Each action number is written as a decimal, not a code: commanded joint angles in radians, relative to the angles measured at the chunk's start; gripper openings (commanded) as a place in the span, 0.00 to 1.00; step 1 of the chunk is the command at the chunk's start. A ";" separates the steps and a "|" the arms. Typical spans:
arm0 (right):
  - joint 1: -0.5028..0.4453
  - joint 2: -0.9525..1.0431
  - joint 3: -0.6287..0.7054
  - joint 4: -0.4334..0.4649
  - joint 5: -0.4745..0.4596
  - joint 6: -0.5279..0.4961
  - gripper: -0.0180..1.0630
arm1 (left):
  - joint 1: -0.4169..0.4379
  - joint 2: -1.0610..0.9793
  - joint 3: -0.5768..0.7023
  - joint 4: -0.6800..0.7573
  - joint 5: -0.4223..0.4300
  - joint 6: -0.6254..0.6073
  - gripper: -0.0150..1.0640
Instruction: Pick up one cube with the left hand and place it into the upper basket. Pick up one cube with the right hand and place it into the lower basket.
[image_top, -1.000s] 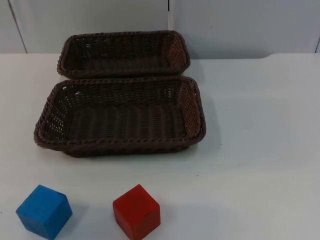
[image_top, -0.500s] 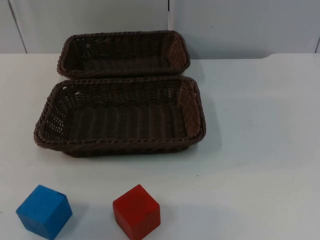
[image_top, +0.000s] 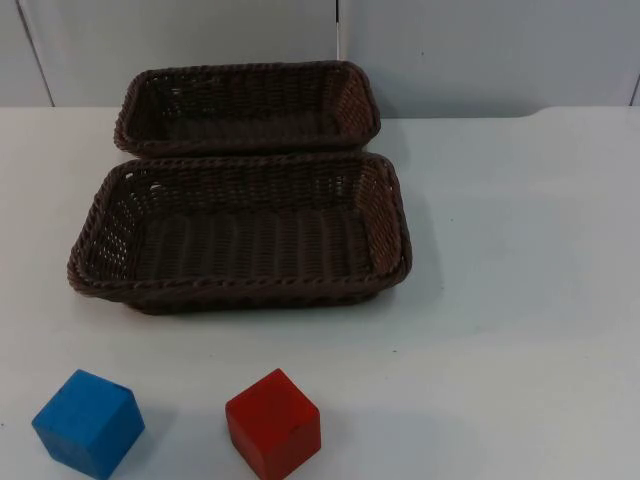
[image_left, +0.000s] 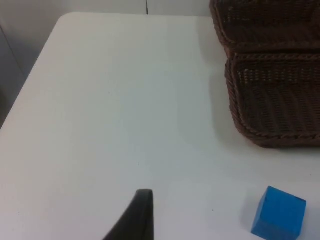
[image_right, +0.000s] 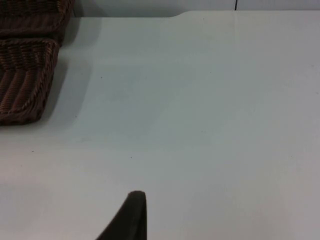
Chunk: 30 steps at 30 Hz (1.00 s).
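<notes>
Resting unmoved, cubes (image_top: 88, 423) (baskets (image_top: 240, 230) too)

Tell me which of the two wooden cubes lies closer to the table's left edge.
The blue wooden cube. It sits near the left edge of the white table, while the red wooden cube lies to its right, in front of the nearer brown wicker basket.

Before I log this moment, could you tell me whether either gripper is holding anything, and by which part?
Nothing is held. The blue wooden cube and red wooden cube both rest on the white table, outside the two brown wicker baskets.
</notes>
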 joint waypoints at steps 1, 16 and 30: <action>-0.006 -0.003 0.002 -0.003 -0.006 -0.002 0.99 | 0.003 0.004 -0.007 -0.012 -0.013 0.003 0.94; -0.006 -0.003 0.002 -0.003 -0.006 -0.002 0.99 | -0.006 0.269 -0.007 -0.022 -0.030 0.121 0.94; -0.006 -0.003 0.002 -0.003 -0.006 -0.002 0.99 | -0.006 0.494 -0.101 -0.095 -0.054 0.187 0.94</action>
